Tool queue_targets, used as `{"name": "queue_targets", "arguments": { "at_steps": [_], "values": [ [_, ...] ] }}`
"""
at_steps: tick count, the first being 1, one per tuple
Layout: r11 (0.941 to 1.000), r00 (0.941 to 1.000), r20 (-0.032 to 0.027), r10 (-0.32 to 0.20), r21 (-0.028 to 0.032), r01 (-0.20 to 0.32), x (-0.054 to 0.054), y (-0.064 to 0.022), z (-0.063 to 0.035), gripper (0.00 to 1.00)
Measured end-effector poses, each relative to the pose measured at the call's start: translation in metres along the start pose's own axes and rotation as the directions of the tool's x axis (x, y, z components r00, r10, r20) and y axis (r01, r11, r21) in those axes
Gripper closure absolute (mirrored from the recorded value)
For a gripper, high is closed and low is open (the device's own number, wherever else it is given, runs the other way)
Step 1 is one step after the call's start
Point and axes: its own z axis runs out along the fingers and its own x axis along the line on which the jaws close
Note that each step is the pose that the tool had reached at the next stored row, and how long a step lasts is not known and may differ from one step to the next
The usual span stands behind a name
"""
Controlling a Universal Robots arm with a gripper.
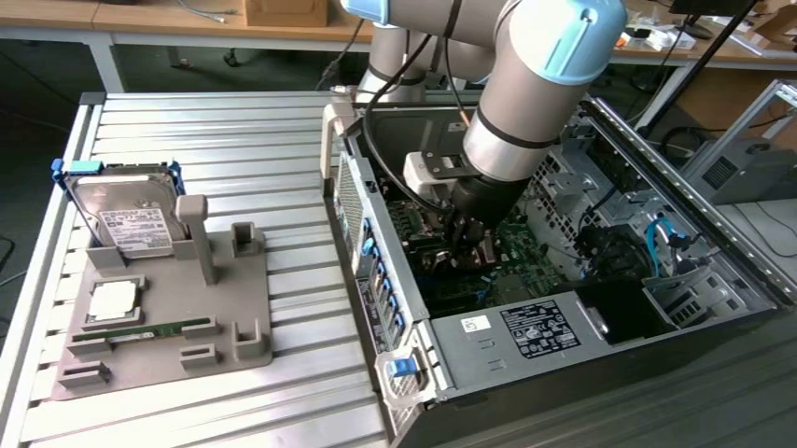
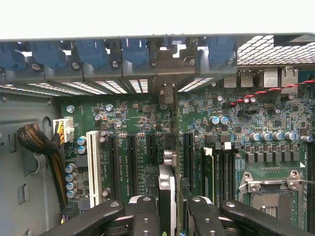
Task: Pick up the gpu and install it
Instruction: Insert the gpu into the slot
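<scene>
- Inside the open computer case [image 1: 498,359], I find the gripper [image 2: 167,216] clenched on the gpu [image 2: 166,189], with one finger against each face of the card.
- The gpu stands on edge directly ahead of the claw. Its long axis runs toward the rear wall with the blue latches [image 2: 133,51], parallel to the expansion slots [image 2: 132,162] on the motherboard [image 2: 142,118].
- I judge it lined up over a slot; I cannot tell whether it is seated.

Case wall [image 1: 355,201] and drive cage [image 1: 580,191] flank the pincer [image 1: 468,233]; above stands open.
</scene>
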Motion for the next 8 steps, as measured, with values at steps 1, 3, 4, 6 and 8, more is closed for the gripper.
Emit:
{"name": "queue_targets", "arguments": {
  "at_steps": [1, 3, 4, 6, 8],
  "values": [
    [1.0, 1.0, 0.0001, 0.0, 0.0001, 0.0, 0.0, 0.0, -0.0004, 0.73],
    [1.0, 1.0, -0.0001, 0.0, 0.0003, 0.0, -0.0001, 0.0, -0.0009, 0.73],
    [1.0, 1.0, -0.0005, 0.0, 0.0003, 0.0, -0.0001, 0.0, -0.0012, 0.73],
    [1.0, 1.0, -0.0013, 0.0, 0.0001, 0.0, -0.0001, 0.0, -0.0015, 0.73],
    [1.0, 1.0, -0.0014, 0.0, 0.0001, 0.0, -0.0001, 0.0001, -0.0017, 0.73]
  ]
}}
